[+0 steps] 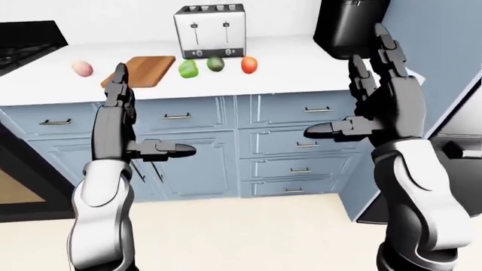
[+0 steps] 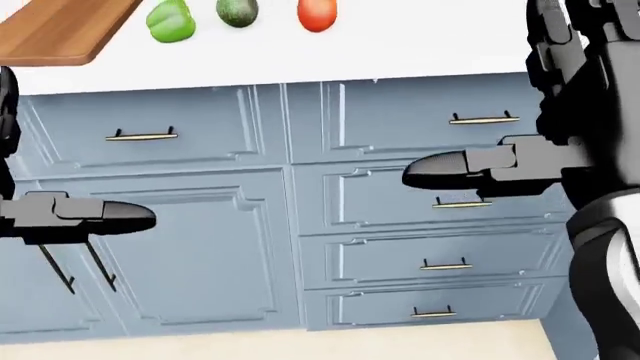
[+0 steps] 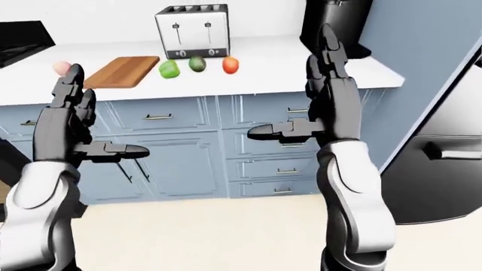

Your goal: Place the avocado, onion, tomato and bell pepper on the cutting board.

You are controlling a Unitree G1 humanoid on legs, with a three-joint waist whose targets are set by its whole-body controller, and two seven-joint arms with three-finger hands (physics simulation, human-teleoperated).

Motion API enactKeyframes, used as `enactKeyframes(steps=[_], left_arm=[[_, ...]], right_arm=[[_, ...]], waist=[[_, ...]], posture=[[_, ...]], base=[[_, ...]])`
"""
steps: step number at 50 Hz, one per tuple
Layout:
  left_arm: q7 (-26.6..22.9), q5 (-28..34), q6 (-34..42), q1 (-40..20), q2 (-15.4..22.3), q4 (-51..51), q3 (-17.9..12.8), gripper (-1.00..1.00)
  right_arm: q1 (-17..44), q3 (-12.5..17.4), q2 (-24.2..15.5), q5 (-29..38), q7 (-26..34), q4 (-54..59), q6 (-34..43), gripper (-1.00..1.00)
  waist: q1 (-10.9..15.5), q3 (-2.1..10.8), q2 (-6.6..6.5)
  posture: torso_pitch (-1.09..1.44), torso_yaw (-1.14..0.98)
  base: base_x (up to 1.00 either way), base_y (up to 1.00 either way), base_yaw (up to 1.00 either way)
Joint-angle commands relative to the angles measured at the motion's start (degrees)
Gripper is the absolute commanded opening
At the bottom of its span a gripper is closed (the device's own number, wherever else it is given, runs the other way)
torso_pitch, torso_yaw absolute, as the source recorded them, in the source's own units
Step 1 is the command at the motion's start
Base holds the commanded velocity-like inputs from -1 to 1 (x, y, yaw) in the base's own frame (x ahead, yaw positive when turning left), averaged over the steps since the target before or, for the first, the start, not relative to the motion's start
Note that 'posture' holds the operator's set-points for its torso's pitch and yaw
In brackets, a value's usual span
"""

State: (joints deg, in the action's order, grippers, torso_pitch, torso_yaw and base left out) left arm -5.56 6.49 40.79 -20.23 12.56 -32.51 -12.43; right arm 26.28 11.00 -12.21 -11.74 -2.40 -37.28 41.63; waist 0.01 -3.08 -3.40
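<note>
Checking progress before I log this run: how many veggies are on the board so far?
None done: the cutting board is bare. Nothing in hand: left hand and right hand are open, raised before the cabinets. Left: onion, bell pepper, avocado and tomato, all on the counter.

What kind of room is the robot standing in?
It looks like a kitchen. A toaster sits on a white counter above blue drawers, with a wooden cutting board and vegetables like a tomato beside it.
</note>
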Motion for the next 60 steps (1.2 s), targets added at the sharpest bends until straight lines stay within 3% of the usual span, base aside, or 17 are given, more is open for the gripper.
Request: enactKeyframes(steps=[1,11,13,15,17,23,29,30,32,40,43,47,50,51,56,59,60], left_arm=[[-0.1,-0.1,-0.7,-2.3,0.8,-3.1,-0.1,1.00],[-0.6,-0.6,2.3,-2.3,2.4,-6.2,-1.8,1.00],[-0.6,-0.9,2.4,-2.0,2.5,-6.6,-2.5,1.00],[-0.6,-0.9,2.7,-1.9,2.7,-6.9,-2.6,1.00],[-0.4,-0.9,2.8,-2.0,2.7,-7.0,-2.6,1.00],[-0.2,-0.4,2.7,-1.6,2.5,-7.4,-2.1,1.00],[-0.5,0.0,3.3,-1.8,2.7,-7.9,-2.4,1.00],[-0.6,0.0,3.3,-1.7,2.7,-8.1,-2.5,1.00],[-0.7,0.1,3.8,-1.9,2.9,-8.5,-2.7,1.00],[-0.7,0.3,3.7,-1.6,2.8,-8.8,-2.7,1.00],[-0.9,0.4,4.2,-1.8,3.1,-9.2,-3.0,1.00],[-0.8,0.7,3.9,-1.6,2.9,-9.1,-2.9,1.00],[-0.9,0.8,3.9,-1.5,2.9,-9.2,-2.9,1.00],[-0.9,0.8,3.7,-1.4,2.9,-9.1,-3.0,1.00],[-0.9,0.9,3.4,-1.0,2.7,-9.0,-2.9,1.00],[-1.0,1.0,3.4,-1.1,2.7,-8.9,-2.7,1.00],[-1.0,1.1,3.3,-1.1,2.7,-8.9,-2.6,1.00]], right_arm=[[1.8,0.9,-0.6,-0.5,-0.9,-2.0,-1.0,1.00],[2.7,1.2,-1.5,-1.9,-1.5,-4.9,1.7,1.00],[2.7,1.0,-1.7,-2.0,-1.3,-5.5,2.3,1.00],[2.9,0.7,-1.7,-1.7,-1.1,-5.6,2.2,1.00],[3.3,0.6,-1.6,-1.6,-1.2,-5.6,2.4,1.00],[3.5,0.6,-1.1,-1.7,-1.3,-5.2,1.9,1.00],[4.1,0.9,-1.2,-2.6,-2.2,-5.5,2.3,1.00],[4.2,1.1,-0.6,-3.9,-2.3,-5.7,2.4,1.00],[4.3,0.4,-1.2,-3.2,-2.4,-5.4,1.9,1.00],[4.2,0.2,-1.5,-1.7,-1.1,-6.3,2.0,1.00],[4.4,0.8,-1.5,-2.2,-1.3,-6.6,2.3,1.00],[4.8,0.8,-1.4,-3.1,-1.3,-7.7,1.9,1.00],[4.5,0.5,-2.1,-2.2,-1.2,-7.5,1.1,1.00],[4.4,0.2,-2.0,-2.1,-1.0,-7.5,0.8,1.00],[3.5,-0.4,-1.9,0.2,0.7,-7.4,0.5,1.00],[3.6,-0.1,-1.4,0.3,0.9,-7.3,0.0,1.00],[3.6,0.2,-1.1,-0.2,0.9,-7.4,0.0,1.00]], waist=[[-0.2,1.03,0.18],[1.1,2.35,5.27],[1.2,0.14,6.44],[0.7,1.94,6.33],[0.8,1.83,6.66],[2.2,1.55,4.53],[2.9,2.97,-1.83],[3.1,3.43,0.33],[3.4,2.40,-1.49],[1.5,1.86,1.01],[0.7,2.60,6.21],[0.3,2.12,4.59],[-0.2,1.53,-1.96],[-0.6,0.22,0.17],[0.5,1.96,1.20],[1.7,-0.57,7.50],[1.6,0.27,10.38]], posture=[[0.00,0.00],[0.00,0.00],[0.00,0.00],[0.00,0.00],[0.00,0.00],[0.00,0.00],[0.00,0.00],[0.00,0.00],[0.00,0.00],[0.00,0.00],[0.00,0.00],[0.00,0.00],[0.00,0.00],[0.00,0.00],[0.00,0.00],[0.00,0.00],[0.00,0.00]], base=[[0.50,0.27,0.00],[0.46,0.26,0.00],[0.22,0.26,0.00],[0.10,0.40,0.00],[0.07,0.48,0.00],[0.01,0.67,0.00],[0.00,0.80,0.00],[0.00,0.80,0.00],[0.00,0.80,0.00],[0.00,0.50,0.00],[0.00,0.73,0.00],[0.00,0.27,0.00],[0.00,0.00,0.00],[0.00,0.00,0.00],[0.00,0.06,0.00],[0.03,0.88,0.00],[0.03,0.89,0.00]])
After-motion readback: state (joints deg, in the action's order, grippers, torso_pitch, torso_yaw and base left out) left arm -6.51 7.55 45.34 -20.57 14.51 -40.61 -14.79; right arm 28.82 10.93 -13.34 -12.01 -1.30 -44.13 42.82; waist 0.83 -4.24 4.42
